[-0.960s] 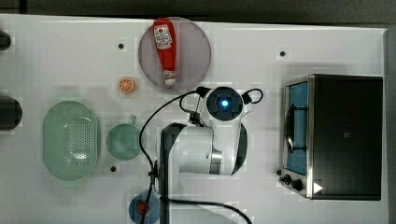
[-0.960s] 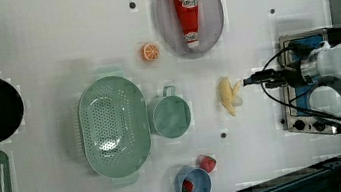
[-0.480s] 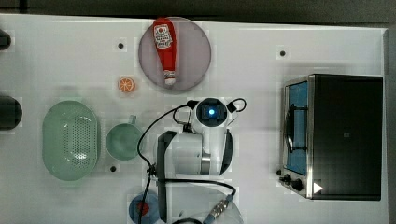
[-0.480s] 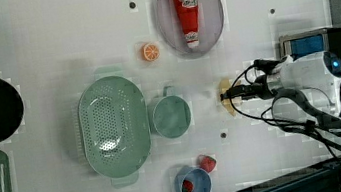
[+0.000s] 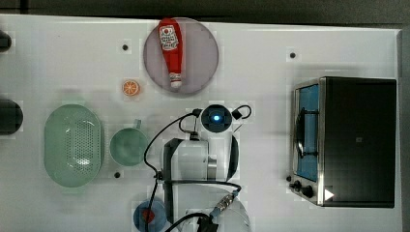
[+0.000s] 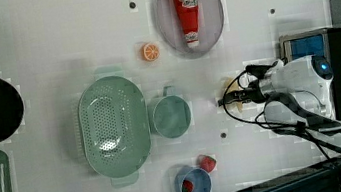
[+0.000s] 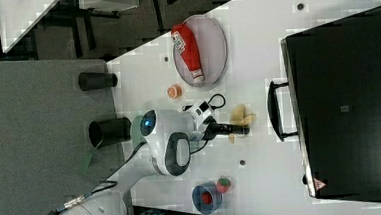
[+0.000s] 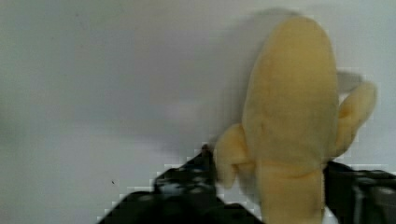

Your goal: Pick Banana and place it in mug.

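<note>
Left view: mug between colander, banana.

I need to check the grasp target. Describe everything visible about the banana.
The banana is a small pale yellow toy bunch with stubby fingers, soft and matte-looking. It lies on the white table between the mug and the toaster oven. In the wrist view its stem end sits between the gripper's dark fingers, flanked closely on both sides.

matt banana; glossy white table
</note>
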You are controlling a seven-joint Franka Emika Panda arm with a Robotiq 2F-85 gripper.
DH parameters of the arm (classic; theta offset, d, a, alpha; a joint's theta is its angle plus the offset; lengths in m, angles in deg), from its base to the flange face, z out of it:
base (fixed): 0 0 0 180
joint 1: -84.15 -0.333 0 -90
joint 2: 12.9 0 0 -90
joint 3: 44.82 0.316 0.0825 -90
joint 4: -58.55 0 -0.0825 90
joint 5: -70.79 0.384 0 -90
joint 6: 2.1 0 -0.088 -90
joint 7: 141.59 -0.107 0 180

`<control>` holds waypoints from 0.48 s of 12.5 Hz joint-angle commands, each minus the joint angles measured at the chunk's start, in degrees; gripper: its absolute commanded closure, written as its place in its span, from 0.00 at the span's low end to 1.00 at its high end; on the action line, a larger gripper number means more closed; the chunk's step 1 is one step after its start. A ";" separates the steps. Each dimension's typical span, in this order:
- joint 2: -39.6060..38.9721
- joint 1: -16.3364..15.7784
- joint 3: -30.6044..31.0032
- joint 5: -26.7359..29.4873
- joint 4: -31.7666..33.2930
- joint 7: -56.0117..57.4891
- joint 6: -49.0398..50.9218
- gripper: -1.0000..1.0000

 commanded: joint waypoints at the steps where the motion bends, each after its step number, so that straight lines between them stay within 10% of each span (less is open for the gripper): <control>1: 2.85 0.40 -0.65 0.10 -1.86 1.80 0.50 0.65; 6: 15.38 0.56 -0.68 0.16 -2.68 1.09 2.21 0.65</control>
